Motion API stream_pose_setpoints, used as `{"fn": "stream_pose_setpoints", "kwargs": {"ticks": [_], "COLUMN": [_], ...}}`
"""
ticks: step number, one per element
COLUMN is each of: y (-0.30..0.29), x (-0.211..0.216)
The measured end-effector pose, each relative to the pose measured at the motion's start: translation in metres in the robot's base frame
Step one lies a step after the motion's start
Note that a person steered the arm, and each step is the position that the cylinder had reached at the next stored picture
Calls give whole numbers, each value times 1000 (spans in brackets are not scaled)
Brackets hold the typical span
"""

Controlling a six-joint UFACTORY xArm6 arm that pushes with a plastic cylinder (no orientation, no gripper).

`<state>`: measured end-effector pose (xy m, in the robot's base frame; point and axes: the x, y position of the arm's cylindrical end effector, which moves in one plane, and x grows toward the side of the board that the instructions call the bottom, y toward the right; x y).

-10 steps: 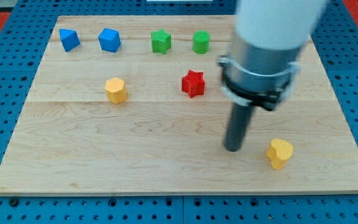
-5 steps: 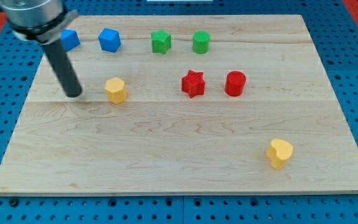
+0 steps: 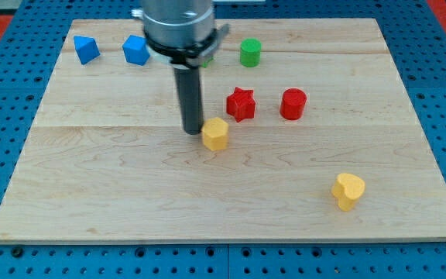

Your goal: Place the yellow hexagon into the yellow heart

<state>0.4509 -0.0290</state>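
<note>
My tip point(image 3: 191, 132) is down on the wooden board point(image 3: 114, 201), pressed right up against the yellow hexagon point(image 3: 216, 134), on that block's left as the camera sees it. It's a bare rod with nothing to open or close, and it holds nothing; it only touches the hexagon's side.

The yellow heart point(image 3: 348, 190) sits well apart, down toward the view's bottom right, near the board's edge. Open wood lies between the two yellow pieces.

Just up and right of the hexagon I see the red star point(image 3: 240, 104), close but not touching, and beside it the red cylinder point(image 3: 293, 103). Along the view's top: two blue blocks, one point(image 3: 86, 49) at the far left and another point(image 3: 135, 49) next to it; I can't make out their exact shapes. The green cylinder point(image 3: 249, 53) is clear to see.

The arm's grey collar point(image 3: 178, 35) covers a patch of the top row, with only a sliver of something green showing at its right edge; I can't tell what that is. The arm itself is cut off at the top of the picture.
</note>
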Motion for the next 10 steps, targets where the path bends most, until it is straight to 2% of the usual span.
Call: {"fn": "stream_pose_setpoints", "kwargs": {"ticks": [1, 2, 4, 5, 8, 10], "y": [29, 65, 75, 120, 94, 154], "x": [-12, 12, 56, 70, 107, 111]}}
